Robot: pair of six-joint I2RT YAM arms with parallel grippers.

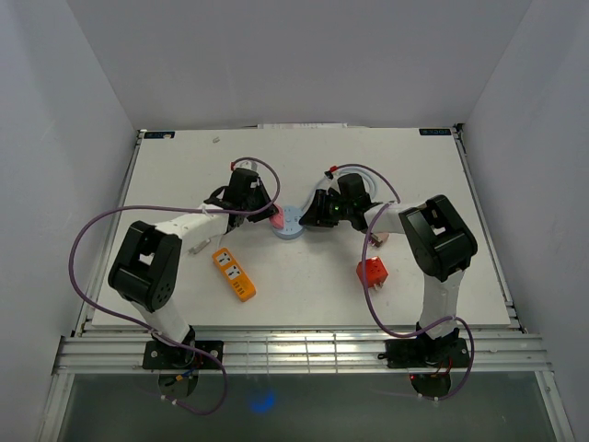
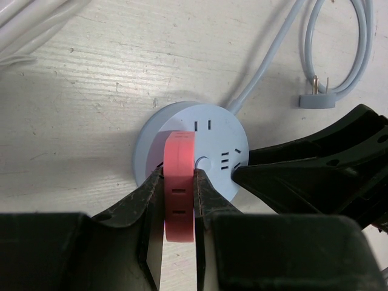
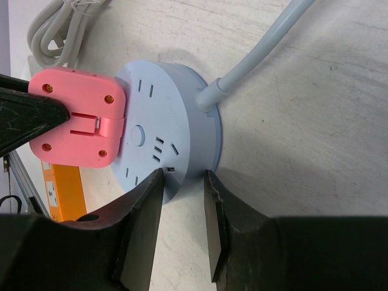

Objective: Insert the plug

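From above, the white table [image 1: 442, 175] sat boxed in by plain pale walls [image 1: 304, 55], with metal rails along its near edge. Both arms reached to the middle, where the left gripper [image 1: 267, 216] and right gripper [image 1: 308, 219] met at the round blue socket [image 1: 291, 224]; an orange power strip [image 1: 234, 274] and a red adapter [image 1: 372, 272] lay nearer me. The left wrist view showed scuffed, whitewashed boards [image 2: 91, 73] and the left gripper [image 2: 179, 176] clenched on the pink plug [image 2: 180, 194], held edge-up against the socket's [image 2: 206, 130] face; a grey plug [image 2: 317, 100] lay beyond. In the right wrist view the right gripper's open jaws straddled the socket's [image 3: 176, 97] near rim, the pink plug [image 3: 79, 118] overlapping its left side; whether its pins were seated I could not tell
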